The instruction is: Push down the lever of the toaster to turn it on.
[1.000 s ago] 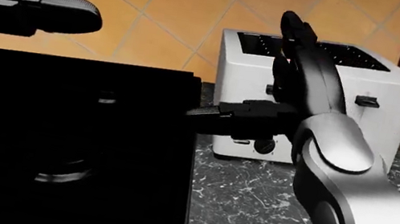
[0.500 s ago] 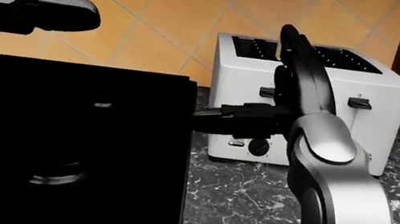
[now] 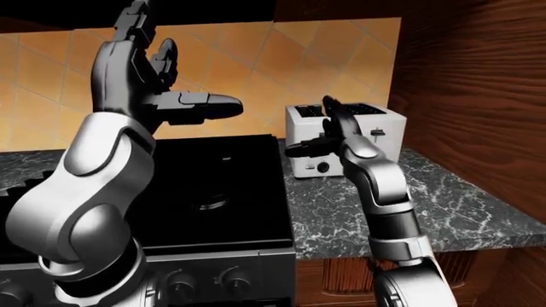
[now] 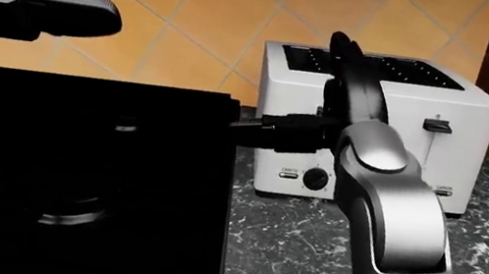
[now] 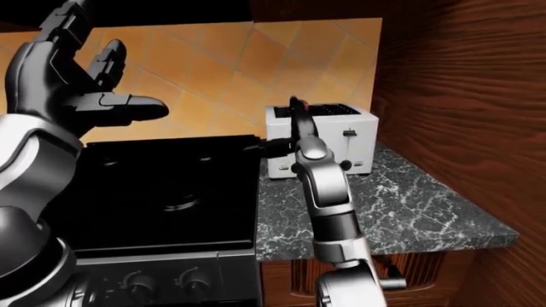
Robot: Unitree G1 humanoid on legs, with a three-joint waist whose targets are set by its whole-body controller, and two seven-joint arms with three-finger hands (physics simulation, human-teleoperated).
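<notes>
Left-eye view: biggest risk imo is the right hand [image 3: 328, 131] coming down on the wrong spot. It's up against the white toaster [image 3: 376, 128], center-right of frame, fingers spread flat w/ one sticking out sideways toward the stove [image 3: 213, 185], not gripping anything. If a finger isn't actually over a lever, the push just slides down the face or shoves the whole toaster along the counter [image 3: 461, 211]. Left hand [image 3: 149, 83] is parked high in the upper left, fingers splayed, nothing in it.

Head view: the right-side lever [image 4: 438, 126] is out in the open, well clear of the hand. The hand blocks the left part of the face, so can't tell if there's contact w/ a lever there. Forearm rises from the bottom right, wrist bent upward.

Right-eye view: same deal, toaster just right of center, arm nearly vertical below it. Steep angle = easy to slip off tbh.
</notes>
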